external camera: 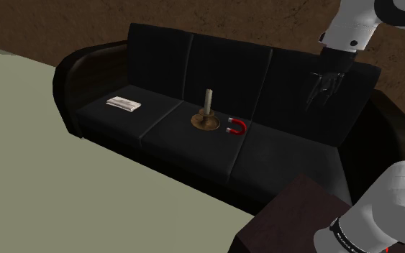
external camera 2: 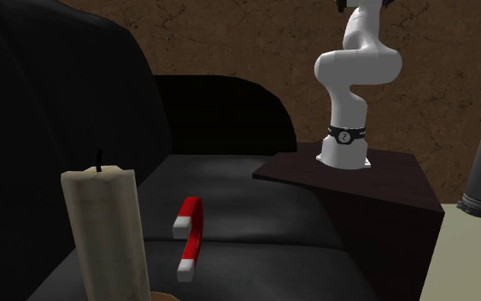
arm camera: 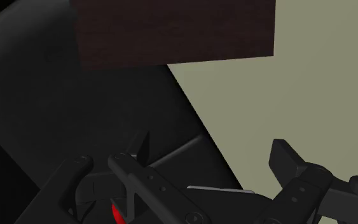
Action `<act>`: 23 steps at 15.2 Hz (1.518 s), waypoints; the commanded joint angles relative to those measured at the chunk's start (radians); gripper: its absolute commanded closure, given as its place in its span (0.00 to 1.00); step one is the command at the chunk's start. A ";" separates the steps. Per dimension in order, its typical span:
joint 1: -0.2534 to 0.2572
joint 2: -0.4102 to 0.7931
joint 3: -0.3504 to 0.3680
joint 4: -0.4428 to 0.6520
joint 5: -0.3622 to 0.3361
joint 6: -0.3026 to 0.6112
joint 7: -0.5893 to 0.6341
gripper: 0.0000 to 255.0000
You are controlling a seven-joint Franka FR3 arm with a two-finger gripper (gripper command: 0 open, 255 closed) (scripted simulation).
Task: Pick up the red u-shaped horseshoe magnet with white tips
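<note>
Red U-shaped horseshoe magnet [external camera: 237, 129], white tips, on its edge on black sofa [external camera: 168, 135] mid-seat: I judge rigid, slick; pinch across one leg. Jaws wide, empty.

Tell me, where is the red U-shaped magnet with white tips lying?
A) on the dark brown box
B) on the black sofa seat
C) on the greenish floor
B: the red U-shaped magnet lies on the black sofa seat, beside the pale candle.

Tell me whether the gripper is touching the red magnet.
Apart. The shoulder view shows the gripper hanging above the sofa, with bare cushion between it and the magnet.
</note>
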 commanded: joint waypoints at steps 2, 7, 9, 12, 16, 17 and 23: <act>0.000 0.015 -0.014 -0.014 -0.012 0.029 -0.027 0.00; 0.002 0.113 -0.084 -0.062 -0.068 0.177 -0.156 0.00; 0.003 0.163 -0.111 -0.070 -0.086 0.237 -0.207 0.00; 0.006 0.248 -0.152 -0.071 -0.107 0.326 -0.281 0.00; 0.014 0.378 -0.203 -0.051 -0.121 0.441 -0.381 0.00; 0.017 0.413 -0.215 -0.042 -0.121 0.468 -0.406 0.00; 0.032 0.638 -0.277 0.042 -0.095 0.613 -0.564 0.00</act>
